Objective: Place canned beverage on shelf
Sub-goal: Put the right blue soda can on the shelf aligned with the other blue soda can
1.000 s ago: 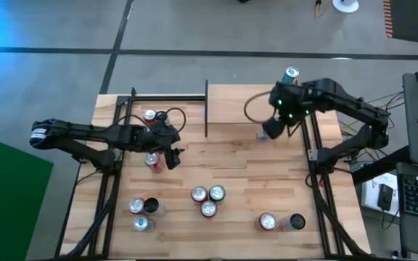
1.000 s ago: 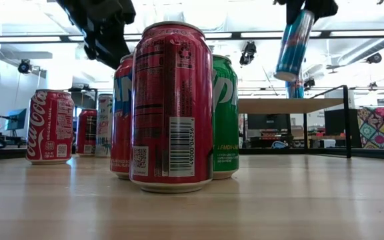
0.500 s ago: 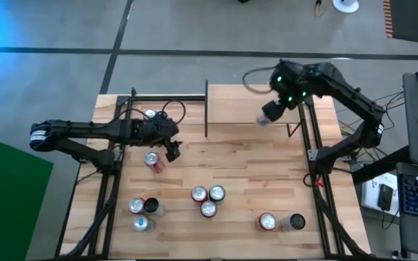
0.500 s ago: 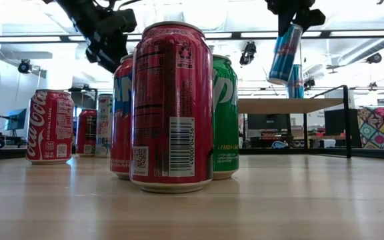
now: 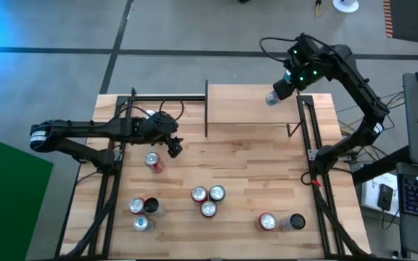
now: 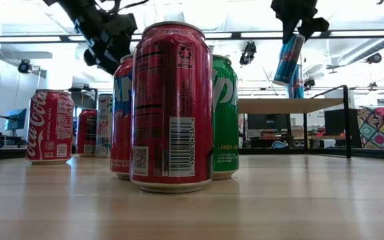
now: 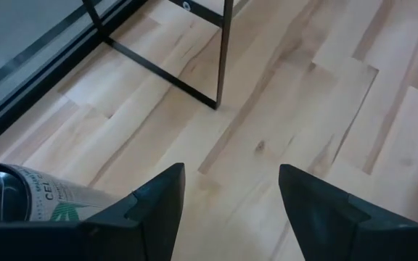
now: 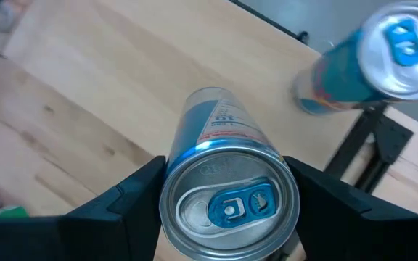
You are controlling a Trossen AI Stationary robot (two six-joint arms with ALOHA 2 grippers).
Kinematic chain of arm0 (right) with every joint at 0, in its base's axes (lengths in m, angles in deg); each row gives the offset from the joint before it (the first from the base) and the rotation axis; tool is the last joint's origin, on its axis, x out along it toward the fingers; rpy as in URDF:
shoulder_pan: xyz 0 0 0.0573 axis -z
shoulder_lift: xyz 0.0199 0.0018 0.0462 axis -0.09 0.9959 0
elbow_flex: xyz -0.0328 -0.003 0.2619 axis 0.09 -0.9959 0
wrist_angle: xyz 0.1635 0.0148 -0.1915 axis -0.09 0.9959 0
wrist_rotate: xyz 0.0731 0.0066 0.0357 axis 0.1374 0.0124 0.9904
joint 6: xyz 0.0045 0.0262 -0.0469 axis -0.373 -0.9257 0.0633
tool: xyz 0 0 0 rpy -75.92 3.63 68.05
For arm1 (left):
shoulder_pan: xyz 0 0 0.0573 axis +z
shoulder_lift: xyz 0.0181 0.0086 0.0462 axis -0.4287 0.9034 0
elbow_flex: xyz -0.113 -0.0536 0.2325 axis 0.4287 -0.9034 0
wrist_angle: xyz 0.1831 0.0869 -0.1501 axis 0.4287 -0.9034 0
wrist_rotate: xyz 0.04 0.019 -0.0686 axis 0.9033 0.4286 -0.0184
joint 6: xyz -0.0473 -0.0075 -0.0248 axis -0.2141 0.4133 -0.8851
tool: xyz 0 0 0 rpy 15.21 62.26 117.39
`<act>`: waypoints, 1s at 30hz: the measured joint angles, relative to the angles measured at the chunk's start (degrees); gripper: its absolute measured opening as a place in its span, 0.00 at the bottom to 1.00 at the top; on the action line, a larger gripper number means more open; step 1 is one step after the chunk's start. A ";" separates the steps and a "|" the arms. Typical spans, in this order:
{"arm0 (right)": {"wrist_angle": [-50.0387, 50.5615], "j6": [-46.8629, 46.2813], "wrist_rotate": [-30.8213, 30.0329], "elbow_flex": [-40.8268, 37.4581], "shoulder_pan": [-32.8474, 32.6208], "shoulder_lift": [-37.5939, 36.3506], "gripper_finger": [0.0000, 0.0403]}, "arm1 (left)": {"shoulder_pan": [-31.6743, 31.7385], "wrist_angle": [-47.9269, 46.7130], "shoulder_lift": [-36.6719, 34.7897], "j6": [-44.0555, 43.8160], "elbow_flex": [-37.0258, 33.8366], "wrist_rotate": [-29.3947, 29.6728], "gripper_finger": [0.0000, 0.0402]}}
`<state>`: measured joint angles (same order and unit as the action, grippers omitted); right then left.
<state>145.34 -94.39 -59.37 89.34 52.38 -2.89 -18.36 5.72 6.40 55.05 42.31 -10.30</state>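
Note:
My right gripper (image 5: 283, 88) is shut on a blue canned beverage (image 5: 273, 97) and holds it in the air above the shelf (image 5: 242, 109), a light-wood board at the table's far middle. A second blue can (image 8: 383, 61) stands upright on the shelf's right end. My left gripper (image 5: 173, 146) hovers open over the left part of the table. Nothing is between its fingers (image 7: 158, 210). A red and white can (image 5: 153, 161) stands on its base on the table just nearside of it. My right gripper pinches the blue can's upper wall (image 8: 167, 190), just under the top rim, between its two fingers. The fingers come slanting down from above, one on each side. The can hangs below them, tilted, clear of the shelf board (image 6: 291, 105).
Three cans (image 5: 207, 199) stand grouped at the table's near middle, two more (image 5: 280, 222) at the near right, and several (image 5: 142, 214) at the near left. A pale can (image 7: 27, 194) stands by my left gripper. A black upright (image 5: 206, 109) marks the shelf's left end.
My right gripper has carried the blue can up and toward the table's far edge, from the shelf's near side to above its far right part, and has swung round. The can stays tilted in the hold. My left gripper has shifted slightly toward the far edge.

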 joint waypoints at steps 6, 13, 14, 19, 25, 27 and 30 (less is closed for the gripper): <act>-0.10 0.50 -0.25 -0.25 1.20 -0.53 0.59 | 0.41 0.00 0.02 -0.58 0.00 0.01 0.52; -0.10 -1.24 1.77 -0.75 1.20 -4.05 0.59 | 1.69 -0.01 0.04 -0.58 0.00 0.01 0.52; -0.18 -1.77 2.10 -1.15 1.20 -4.87 0.59 | 1.89 -0.02 0.04 -0.58 0.00 0.01 0.52; -0.02 -4.28 2.74 -6.62 1.20 -10.48 0.59 | 2.82 0.69 0.04 0.33 0.00 0.01 0.52; 0.05 -5.12 -0.75 -12.93 1.20 -14.12 0.59 | 3.89 2.50 0.04 0.84 0.00 -0.23 0.52; 0.03 -4.60 -1.83 -13.76 1.21 -13.62 0.59 | 4.30 3.19 0.04 1.20 0.00 -0.72 0.52; -0.10 -2.57 -2.02 -13.93 1.20 -11.32 0.59 | 4.88 3.96 0.04 1.47 0.00 -2.28 0.52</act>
<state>145.24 -96.96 -61.39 75.41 53.59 -14.20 -13.47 9.68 6.45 56.52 42.31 -12.58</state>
